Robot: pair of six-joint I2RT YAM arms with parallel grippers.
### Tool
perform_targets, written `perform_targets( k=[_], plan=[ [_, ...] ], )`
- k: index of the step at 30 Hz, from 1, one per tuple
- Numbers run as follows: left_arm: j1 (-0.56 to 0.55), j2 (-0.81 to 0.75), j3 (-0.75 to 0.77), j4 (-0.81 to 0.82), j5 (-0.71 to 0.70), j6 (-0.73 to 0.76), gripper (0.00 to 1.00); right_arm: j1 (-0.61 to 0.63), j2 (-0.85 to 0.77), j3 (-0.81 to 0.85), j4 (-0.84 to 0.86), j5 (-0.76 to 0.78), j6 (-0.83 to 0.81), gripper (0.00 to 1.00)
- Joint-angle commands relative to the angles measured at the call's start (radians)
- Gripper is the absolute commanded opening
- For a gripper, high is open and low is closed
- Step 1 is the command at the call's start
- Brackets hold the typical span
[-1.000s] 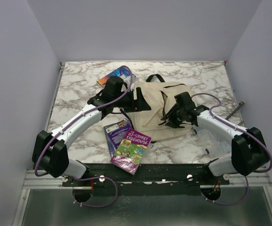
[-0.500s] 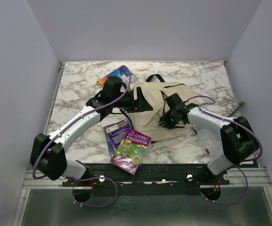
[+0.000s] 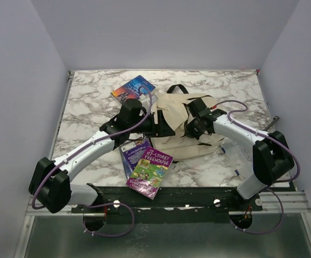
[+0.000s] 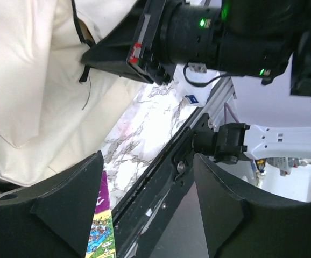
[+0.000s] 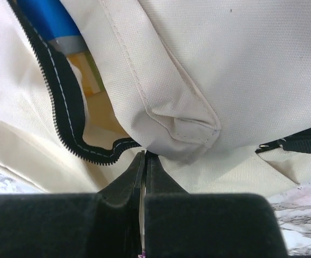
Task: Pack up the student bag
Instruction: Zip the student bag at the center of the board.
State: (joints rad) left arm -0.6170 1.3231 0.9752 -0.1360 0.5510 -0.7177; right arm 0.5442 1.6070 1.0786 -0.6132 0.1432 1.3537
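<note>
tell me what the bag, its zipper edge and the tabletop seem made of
Student bag: cream woven cloth, matte, probably canvas or a synthetic; the right wrist view shows fine weave and stitched seams.
Zipper trim: black fabric tape with small dark teeth, plastic or metal unclear.
Table: white-grey marble pattern, smooth; could be stone or a printed laminate.

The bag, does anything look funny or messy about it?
The student bag lies slumped, its zipper gaping, something blue and yellow showing inside. The right gripper is pinched shut at the zipper's edge. Nothing looks torn or spilled.
</note>
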Motion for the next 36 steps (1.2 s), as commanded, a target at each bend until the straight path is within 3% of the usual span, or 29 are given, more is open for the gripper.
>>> perform_targets(
  k=[1,9,14,18,26,36],
  plan=[
    [-0.077,-0.059,-0.069,0.131,-0.144,0.015,0.69,0.007,-0.021,0.073,-0.045,-0.005,-0.076,0.01],
    [-0.12,0.036,-0.204,0.361,-0.222,-0.125,0.65,-0.006,0.006,0.12,-0.006,-0.136,-0.047,0.01],
    [-0.216,0.097,-0.177,0.385,-0.368,-0.047,0.67,-0.04,0.005,0.129,0.003,-0.216,-0.018,0.01],
    [-0.332,0.101,-0.161,0.386,-0.635,0.137,0.71,-0.069,0.006,0.127,-0.004,-0.285,0.018,0.01],
    [-0.594,0.319,-0.083,0.486,-1.037,0.741,0.78,-0.114,0.017,0.152,-0.033,-0.365,0.043,0.01],
    [-0.618,0.499,0.011,0.486,-1.178,0.961,0.8,-0.123,0.008,0.173,-0.077,-0.386,0.05,0.01]
  ],
)
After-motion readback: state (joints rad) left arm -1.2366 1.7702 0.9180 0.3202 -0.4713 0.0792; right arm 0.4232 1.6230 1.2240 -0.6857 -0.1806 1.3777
